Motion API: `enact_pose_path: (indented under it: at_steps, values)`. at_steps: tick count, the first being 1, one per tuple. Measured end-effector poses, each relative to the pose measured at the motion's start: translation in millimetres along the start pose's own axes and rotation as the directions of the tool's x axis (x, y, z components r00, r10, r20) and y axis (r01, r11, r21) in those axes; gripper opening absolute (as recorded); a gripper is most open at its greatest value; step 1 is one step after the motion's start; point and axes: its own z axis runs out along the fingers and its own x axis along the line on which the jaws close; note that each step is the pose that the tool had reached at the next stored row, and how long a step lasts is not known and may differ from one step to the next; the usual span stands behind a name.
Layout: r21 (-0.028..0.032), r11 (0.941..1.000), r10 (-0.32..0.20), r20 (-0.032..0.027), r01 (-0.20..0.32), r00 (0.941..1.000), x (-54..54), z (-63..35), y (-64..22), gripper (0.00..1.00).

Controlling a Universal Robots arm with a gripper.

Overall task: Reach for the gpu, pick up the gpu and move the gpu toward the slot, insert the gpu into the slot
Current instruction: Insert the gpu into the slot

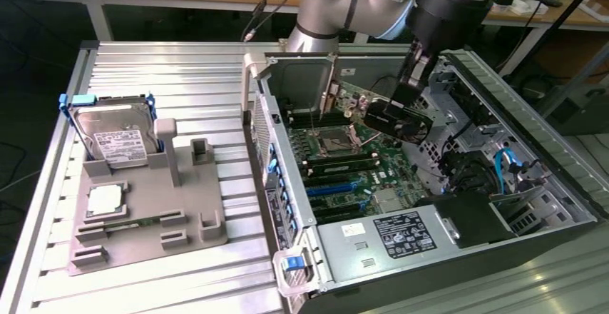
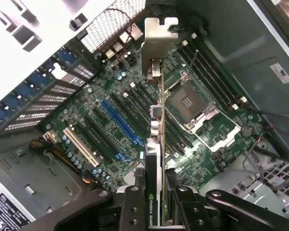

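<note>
Above the motherboard's (image 2: 72, 115) middle, my gripper (image 2: 154, 204) clamps the gpu (image 2: 155, 154) edge-on, clear of the board. I judge this the carry step: the card's edge is not yet lined up over the slot (image 2: 121, 122) alongside.

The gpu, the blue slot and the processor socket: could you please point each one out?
The gpu (image 2: 156, 120), wrist view, mid-edge of the card.
The slot (image 2: 121, 122), wrist view, middle of the blue connector.
The processor socket (image 2: 188, 102), wrist view, centre of its square opening.

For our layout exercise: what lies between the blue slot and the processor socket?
In the exterior view, long black sockets lie between the slot and the processor socket.
</note>
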Motion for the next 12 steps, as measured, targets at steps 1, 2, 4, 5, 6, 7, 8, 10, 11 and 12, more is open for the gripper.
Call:
enact_pose_path:
  at_steps: [1,2,4,5,6,7,8,10,11,12]
  values:
    - [-0.0006,0.9998,-0.019,0.0000,0.019,0.9998,0.1,1.5,0.0,0.27]
    - [-0.0011,0.9993,-0.037,-0.0002,0.037,0.9993,0.1,2.9,0.0,0.27]
    - [-0.0022,0.9973,-0.073,-0.0003,0.073,0.9973,0.2,5.9,0.0,0.27]
    - [-0.0028,0.9959,-0.091,-0.0005,0.091,0.9959,0.2,7.4,0.0,0.27]
    - [-0.0033,0.9940,-0.109,-0.0005,0.109,0.9940,0.3,8.9,-0.1,0.27]
    - [-0.0039,0.9917,-0.128,-0.0007,0.128,0.9917,0.3,10.5,-0.1,0.27]
    - [-0.0044,0.9893,-0.146,-0.0008,0.146,0.9894,0.4,12.0,-0.1,0.27]
    - [-0.0059,0.9816,-0.191,-0.0007,0.191,0.9816,0.5,16.0,-0.1,0.27]
    - [-0.0066,0.9770,-0.213,-0.0009,0.213,0.9771,0.5,17.8,-0.1,0.27]
    - [-0.0071,0.9732,-0.230,-0.0008,0.230,0.9732,0.6,19.3,-0.1,0.27]
